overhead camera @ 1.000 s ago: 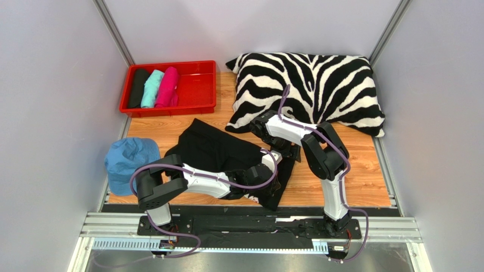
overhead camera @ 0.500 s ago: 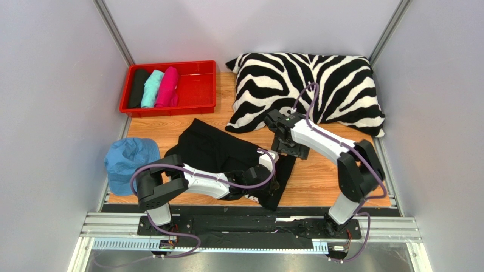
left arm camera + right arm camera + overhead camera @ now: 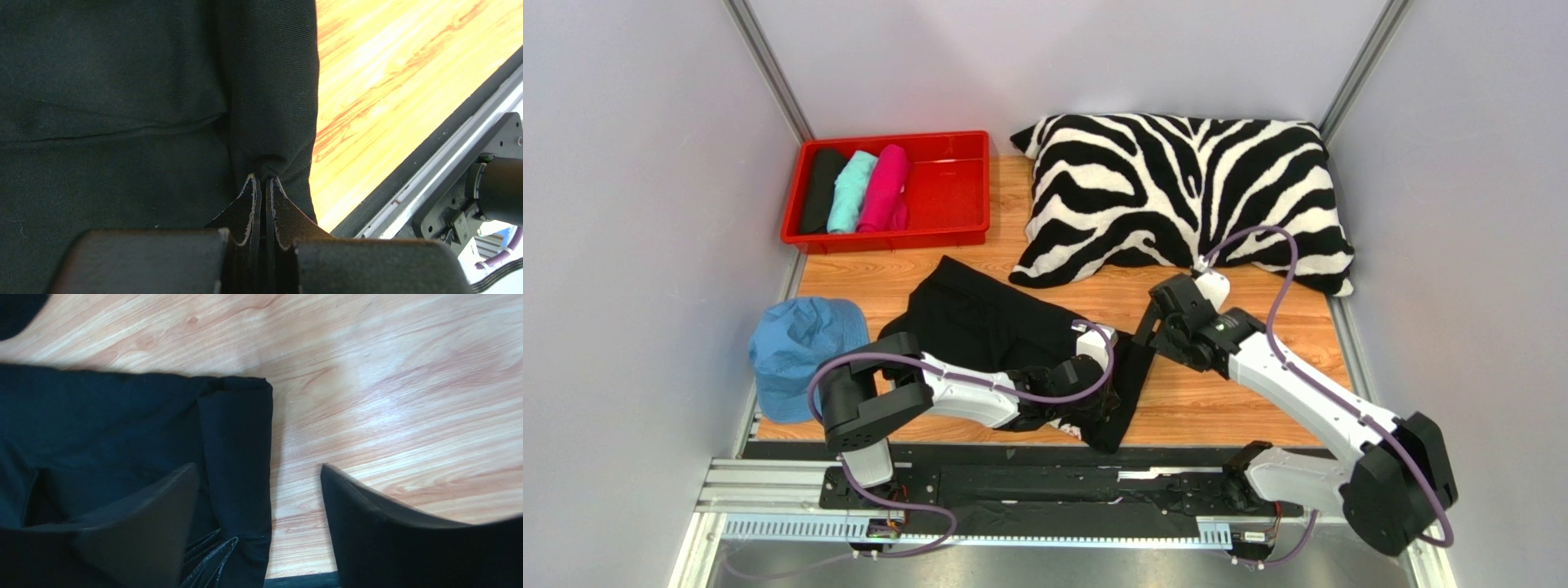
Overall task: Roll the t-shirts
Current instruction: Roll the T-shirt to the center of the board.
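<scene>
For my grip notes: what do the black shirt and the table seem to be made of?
Black shirt: likely cotton knit, matte; fine weave and soft folds show. Table: wood or wood-look laminate, slightly glossy; grain lines and pale sheen show.

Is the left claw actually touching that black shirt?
Touching: the left wrist view shows the left gripper pinched shut on a fold of the black t-shirt.

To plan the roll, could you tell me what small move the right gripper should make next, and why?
Probably lower the right gripper and close it on the folded edge of the shirt. Its jaws stand open with that edge between them, while the left gripper is shut on the shirt nearer the bases.
</scene>
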### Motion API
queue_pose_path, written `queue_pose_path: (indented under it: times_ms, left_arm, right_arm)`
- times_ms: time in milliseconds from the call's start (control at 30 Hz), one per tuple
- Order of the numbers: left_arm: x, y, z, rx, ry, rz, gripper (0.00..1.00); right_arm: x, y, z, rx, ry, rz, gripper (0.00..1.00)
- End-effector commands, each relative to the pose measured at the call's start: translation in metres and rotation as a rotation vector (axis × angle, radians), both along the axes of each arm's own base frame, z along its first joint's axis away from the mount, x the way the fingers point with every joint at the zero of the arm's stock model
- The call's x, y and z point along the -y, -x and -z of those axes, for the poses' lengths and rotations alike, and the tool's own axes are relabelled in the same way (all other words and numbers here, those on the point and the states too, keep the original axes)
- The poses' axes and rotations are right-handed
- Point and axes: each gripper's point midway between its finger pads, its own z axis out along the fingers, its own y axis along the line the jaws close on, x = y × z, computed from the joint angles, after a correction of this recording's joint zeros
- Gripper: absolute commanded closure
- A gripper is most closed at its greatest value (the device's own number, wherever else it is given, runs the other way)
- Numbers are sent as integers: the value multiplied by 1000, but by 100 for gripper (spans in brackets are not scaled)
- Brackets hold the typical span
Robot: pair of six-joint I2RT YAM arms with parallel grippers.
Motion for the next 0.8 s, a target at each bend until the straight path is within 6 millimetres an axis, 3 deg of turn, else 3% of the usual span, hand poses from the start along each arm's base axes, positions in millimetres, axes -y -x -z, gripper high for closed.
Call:
queue_pose_path:
  times_ms: [0, 33, 67, 167, 267, 533, 767]
  left_arm:
    - [-12, -1, 16, -27, -58, -31, 100]
    - [-11, -1, 15, -26, -57, -28, 100]
    - [-10, -1, 15, -26, -59, -29, 100]
    - [-12, -2, 16, -28, -64, -32, 100]
    - [-13, -2, 15, -26, -67, -33, 100]
    - [-14, -2, 12, -15, -64, -31, 100]
    - [-13, -1, 5, -7, -51, -21, 100]
  right_arm:
    - [-18, -2, -10, 108, -156, -43, 31]
    - [-22, -2, -10, 118, -183, -54, 34]
    - [-23, 0, -8, 119, -194, -58, 46]
    - [-26, 4, 3, 101, -213, -61, 64]
    - [-31, 4, 7, 93, -235, -70, 73]
    - [-41, -9, 10, 78, -225, -71, 74]
    - [-42, -19, 27, 36, -175, -61, 74]
